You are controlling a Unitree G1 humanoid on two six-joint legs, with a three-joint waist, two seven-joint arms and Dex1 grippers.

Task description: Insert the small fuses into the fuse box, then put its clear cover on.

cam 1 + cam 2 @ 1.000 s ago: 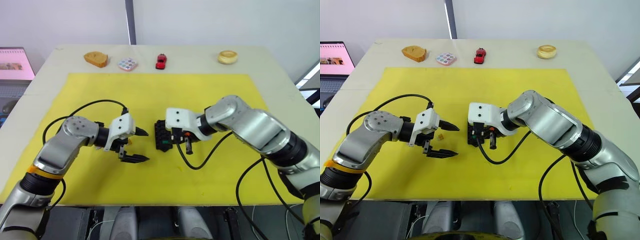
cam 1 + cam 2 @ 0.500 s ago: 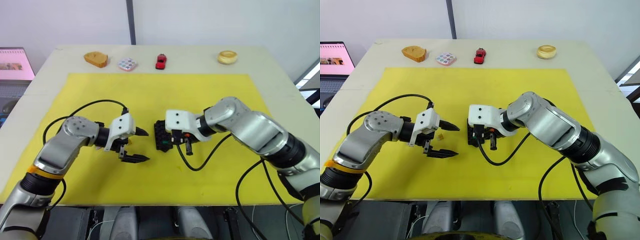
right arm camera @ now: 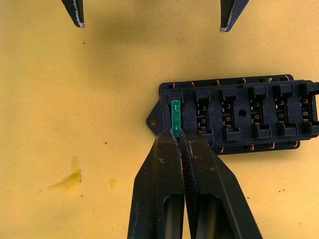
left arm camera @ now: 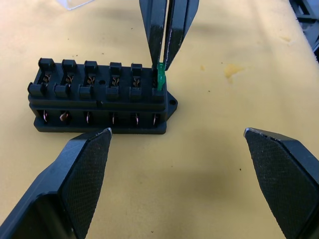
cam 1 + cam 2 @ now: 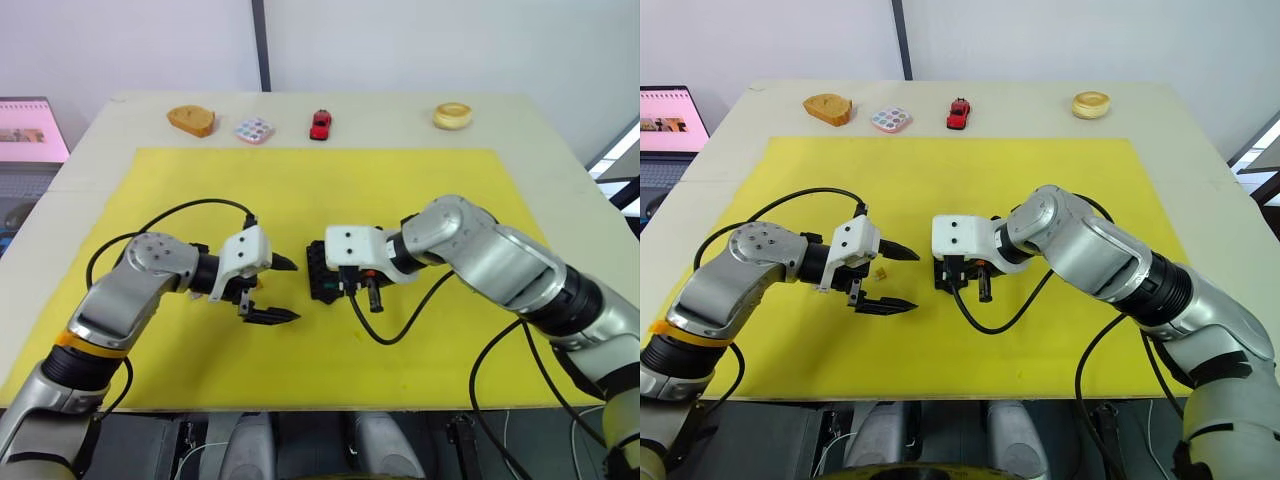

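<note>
Green plastic shows where one of the small fuses, the green fuse [image 3: 175,117], stands in the end slot of the fuse box [image 3: 239,115], pinched between the fingers [image 3: 164,164] of the right gripper [image 3: 178,133], which are closed tight on its edge. The fuse box, a black block with two rows of slots, lies on the yellow mat [image 5: 300,190] near the mat's middle, and its other slots look bare.

Just to the left of the fuse box hovers the left gripper [image 5: 278,290], its fingers [image 4: 84,164] spread wide and holding nothing, their tips pointing at the block without touching it. A small amber fuse [image 5: 881,271] lies on the mat between those spread fingers. Beyond the fuse box, seen from the left wrist, a corner of the clear cover [image 4: 75,3] rests on the mat.

Along the counter [image 5: 560,170] edge far from the fuse box sit a bread slice [image 5: 191,119], a dotted white tile [image 5: 254,129], a red toy car [image 5: 320,123] and a round ring [image 5: 452,115].
</note>
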